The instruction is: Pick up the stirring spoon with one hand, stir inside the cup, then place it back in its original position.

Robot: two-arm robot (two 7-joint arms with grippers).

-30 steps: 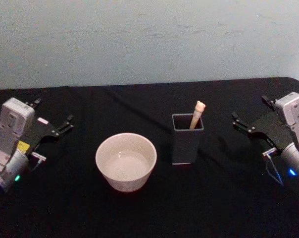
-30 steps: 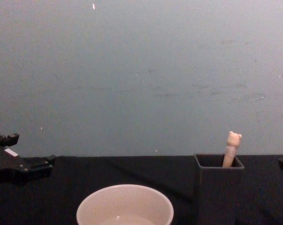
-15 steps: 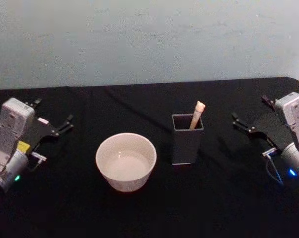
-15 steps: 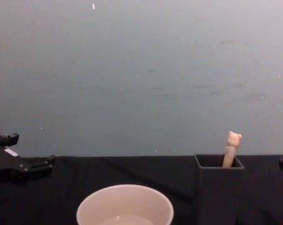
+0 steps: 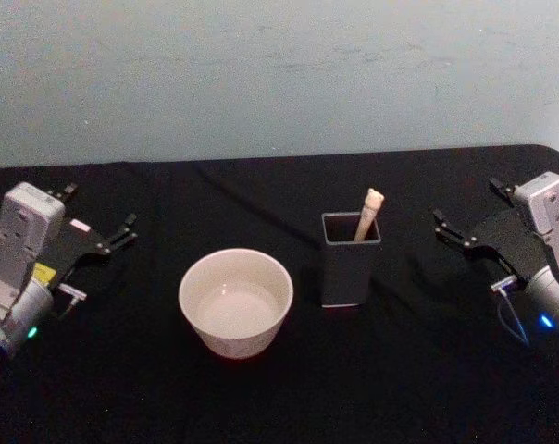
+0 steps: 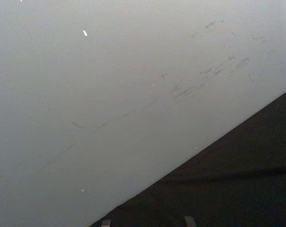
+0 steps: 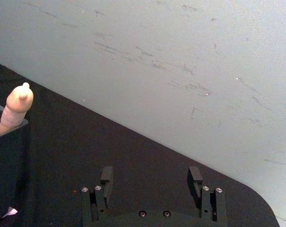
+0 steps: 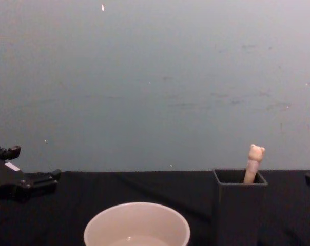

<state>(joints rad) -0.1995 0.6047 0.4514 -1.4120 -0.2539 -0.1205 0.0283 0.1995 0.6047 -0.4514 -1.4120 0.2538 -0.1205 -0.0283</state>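
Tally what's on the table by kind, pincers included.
cup: 1
holder: 1
spoon: 1, standing in the holder
pincers: 2, left pincer and right pincer, both open
Total: 5

Left tool (image 5: 102,205) and right tool (image 5: 466,200) hover wide apart, jaws spread.

Probably a lab test bench: black-draped table (image 5: 122,398) against a bare, scuffed pale wall (image 5: 261,74).
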